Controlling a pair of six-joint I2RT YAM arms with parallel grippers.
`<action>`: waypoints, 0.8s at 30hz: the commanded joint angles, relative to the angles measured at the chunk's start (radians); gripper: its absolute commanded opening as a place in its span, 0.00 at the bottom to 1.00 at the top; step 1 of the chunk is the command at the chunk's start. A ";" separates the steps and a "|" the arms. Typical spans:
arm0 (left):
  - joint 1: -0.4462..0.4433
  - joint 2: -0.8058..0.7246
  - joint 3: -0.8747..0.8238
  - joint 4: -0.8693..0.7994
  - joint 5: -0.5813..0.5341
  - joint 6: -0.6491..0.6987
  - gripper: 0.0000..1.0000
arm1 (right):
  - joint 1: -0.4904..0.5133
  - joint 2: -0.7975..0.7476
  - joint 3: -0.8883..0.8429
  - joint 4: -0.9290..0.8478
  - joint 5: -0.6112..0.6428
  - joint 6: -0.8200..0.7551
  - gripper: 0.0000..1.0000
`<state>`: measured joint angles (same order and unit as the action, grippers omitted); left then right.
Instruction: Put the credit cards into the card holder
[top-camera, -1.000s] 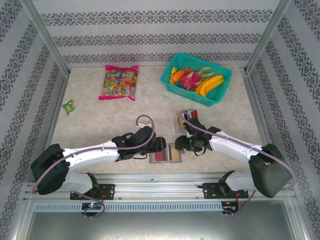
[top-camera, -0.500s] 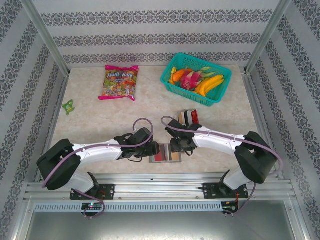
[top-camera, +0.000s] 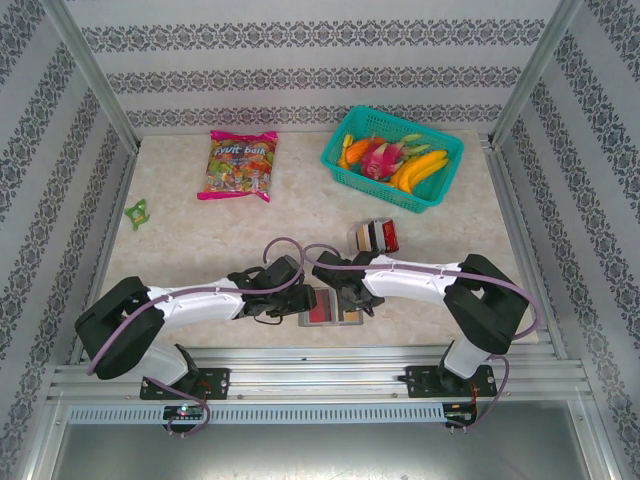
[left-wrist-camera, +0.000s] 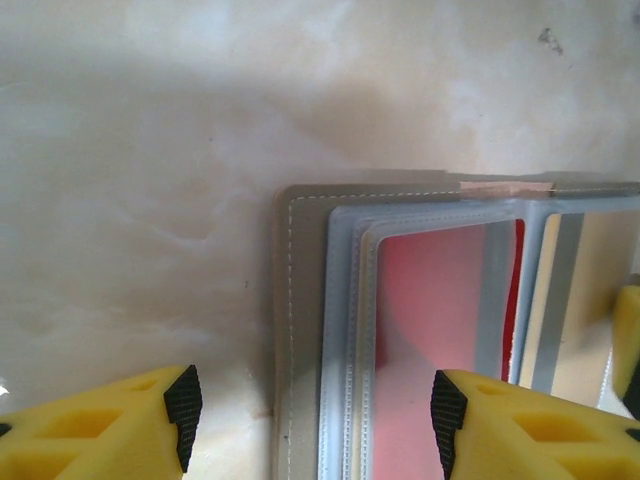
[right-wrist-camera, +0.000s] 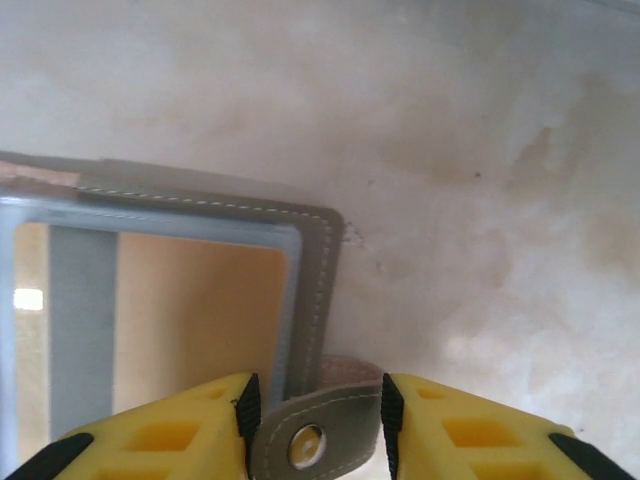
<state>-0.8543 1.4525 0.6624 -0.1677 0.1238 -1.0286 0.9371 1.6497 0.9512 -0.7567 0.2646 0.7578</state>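
Observation:
The card holder (top-camera: 322, 312) lies open flat near the table's front edge, with a red card (left-wrist-camera: 430, 300) and a tan card (right-wrist-camera: 200, 320) in its clear sleeves. My left gripper (left-wrist-camera: 312, 415) is open astride the holder's left edge (left-wrist-camera: 300, 300), one finger over bare table and the other over the red card. My right gripper (right-wrist-camera: 318, 420) is at the holder's right edge (right-wrist-camera: 318, 270), with both pads against the gray snap tab (right-wrist-camera: 320, 435). From above, the left gripper (top-camera: 303, 300) and right gripper (top-camera: 352, 303) flank the holder. Loose credit cards (top-camera: 375, 236) sit in a small stack behind it.
A teal basket (top-camera: 370, 185) of fruit stands at the back right. A candy bag (top-camera: 240, 165) lies at the back left, and a small green item (top-camera: 136, 211) sits by the left wall. The metal rail (top-camera: 320, 350) runs just in front of the holder.
My right gripper has turned and shifted slightly at the holder's right edge. Its jaws have narrowed onto the snap tab. The left gripper has come down and shifted a little sideways.

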 joint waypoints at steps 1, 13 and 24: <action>0.016 -0.006 -0.011 0.014 -0.001 -0.012 0.65 | 0.024 0.001 0.029 -0.055 0.065 0.024 0.38; 0.017 -0.016 -0.019 0.014 0.003 -0.010 0.64 | 0.043 -0.027 0.042 -0.068 0.073 0.024 0.31; 0.017 -0.014 -0.020 0.013 0.011 -0.006 0.63 | 0.059 -0.008 0.065 -0.076 0.071 0.024 0.24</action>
<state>-0.8486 1.4521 0.6537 -0.1646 0.1284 -1.0286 0.9825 1.6436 0.9848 -0.8017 0.3069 0.7795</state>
